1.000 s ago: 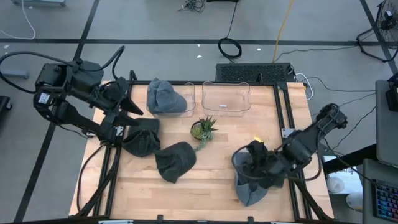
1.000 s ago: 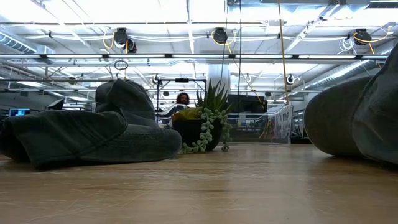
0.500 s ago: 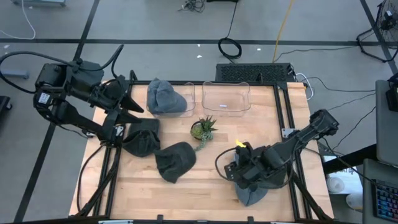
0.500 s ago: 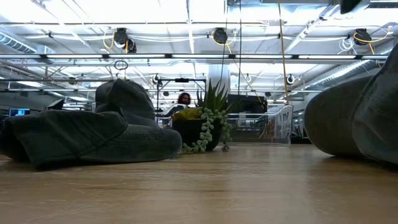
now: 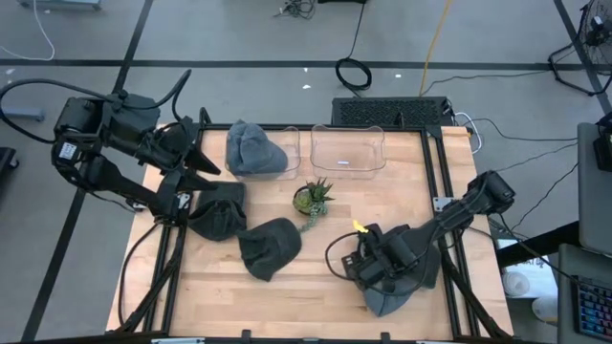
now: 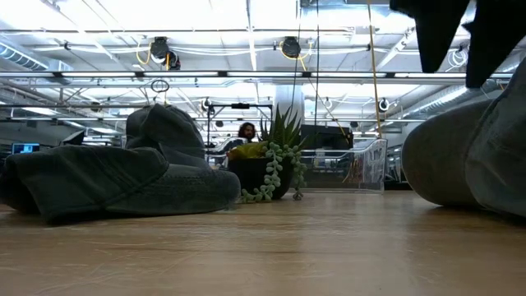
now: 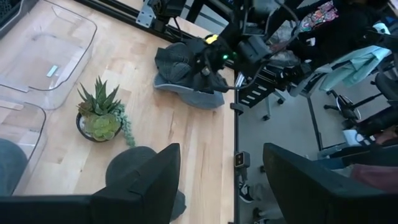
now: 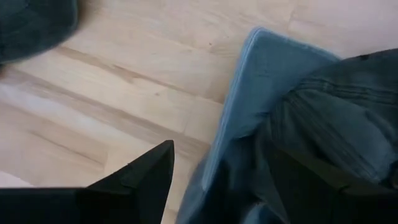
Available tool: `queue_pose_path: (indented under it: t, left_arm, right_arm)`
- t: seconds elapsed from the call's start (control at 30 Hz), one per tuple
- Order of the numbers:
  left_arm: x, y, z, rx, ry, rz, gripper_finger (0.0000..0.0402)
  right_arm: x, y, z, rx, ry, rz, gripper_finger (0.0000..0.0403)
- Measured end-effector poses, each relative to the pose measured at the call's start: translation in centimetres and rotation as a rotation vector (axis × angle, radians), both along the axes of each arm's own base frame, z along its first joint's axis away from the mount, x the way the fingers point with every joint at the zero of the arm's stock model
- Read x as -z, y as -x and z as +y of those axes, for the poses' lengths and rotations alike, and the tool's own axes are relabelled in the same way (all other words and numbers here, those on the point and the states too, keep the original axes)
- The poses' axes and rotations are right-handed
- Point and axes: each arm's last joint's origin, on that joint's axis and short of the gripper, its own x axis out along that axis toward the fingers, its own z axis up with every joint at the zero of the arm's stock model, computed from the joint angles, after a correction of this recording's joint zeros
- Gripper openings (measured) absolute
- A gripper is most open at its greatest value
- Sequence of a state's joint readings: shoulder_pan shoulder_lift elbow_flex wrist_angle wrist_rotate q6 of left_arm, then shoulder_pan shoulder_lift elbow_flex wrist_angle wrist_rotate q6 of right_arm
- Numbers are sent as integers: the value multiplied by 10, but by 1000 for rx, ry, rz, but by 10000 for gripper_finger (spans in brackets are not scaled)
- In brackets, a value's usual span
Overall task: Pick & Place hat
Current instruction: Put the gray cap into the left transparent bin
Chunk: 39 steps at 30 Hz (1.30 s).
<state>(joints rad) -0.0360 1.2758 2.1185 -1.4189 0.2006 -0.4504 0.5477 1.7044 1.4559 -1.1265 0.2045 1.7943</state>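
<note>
With its jaws spread and empty, the right gripper [image 5: 368,270] hangs over the blue-grey hat [image 5: 387,291] at the table's near right and should probably straddle the brim's edge squarely before pinching.

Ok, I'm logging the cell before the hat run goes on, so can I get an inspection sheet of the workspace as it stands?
Surface: wooden table, no spills seen.
Job's things: five hats. One blue-grey hat lies in the left clear bin; two dark hats lie on the table's left half; one grey hat and one dark hat lie at the front right under the right arm.
Clutter: potted succulent mid-table; right clear bin holds nothing seen.
Grippers: left pincer open, waiting at the table's left edge; right pincer open, over the grey hat's brim.
Cables: several cables on the floor behind the table.
Surroundings: a seated person far behind, in the low view.
</note>
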Motion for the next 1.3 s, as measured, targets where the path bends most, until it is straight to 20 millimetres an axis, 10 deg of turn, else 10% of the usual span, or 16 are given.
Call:
queue_pose_path:
  t: [0.47, 0.67, 0.9, 1.3]
  left_arm:
    - [1, 0, 0, 14, -20, 2, 239]
    - [1, 0, 0, 18, -19, 2, 239]
    - [1, 0, 0, 20, -22, 1, 239]
    - [1, 0, 0, 34, -44, -5, 239]
  right_arm:
    - [60, -1, -16, 45, -63, -24, 242]
    - [71, 0, -17, 36, -128, -13, 170]
    - [66, 1, -17, 7, -153, -18, 16]
    - [9, 22, -26, -47, -198, -222, 2]
